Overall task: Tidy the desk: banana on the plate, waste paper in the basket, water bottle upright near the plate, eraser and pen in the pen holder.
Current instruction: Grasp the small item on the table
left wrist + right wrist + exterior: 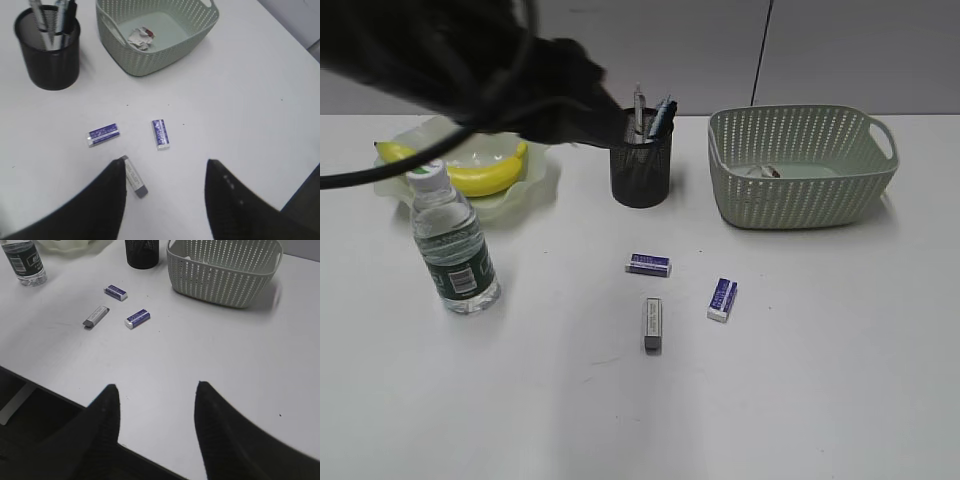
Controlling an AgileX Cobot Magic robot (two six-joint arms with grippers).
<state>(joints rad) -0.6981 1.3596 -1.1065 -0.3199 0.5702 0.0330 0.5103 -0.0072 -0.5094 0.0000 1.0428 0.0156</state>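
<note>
- Remaining: three erasers (pixel 649 264) lie in front of the pen holder (pixel 641 160).
- Banana (pixel 490 176) plated, waste paper (pixel 140 37) basketed, water bottle (pixel 453 246) upright.
- Both grippers' jaws spread, empty.

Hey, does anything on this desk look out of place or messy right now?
Yes: three erasers lie loose on the desk, two blue-sleeved and one grey, at different angles in front of the pen holder rather than inside it. Nothing looks spilled or damaged.
</note>
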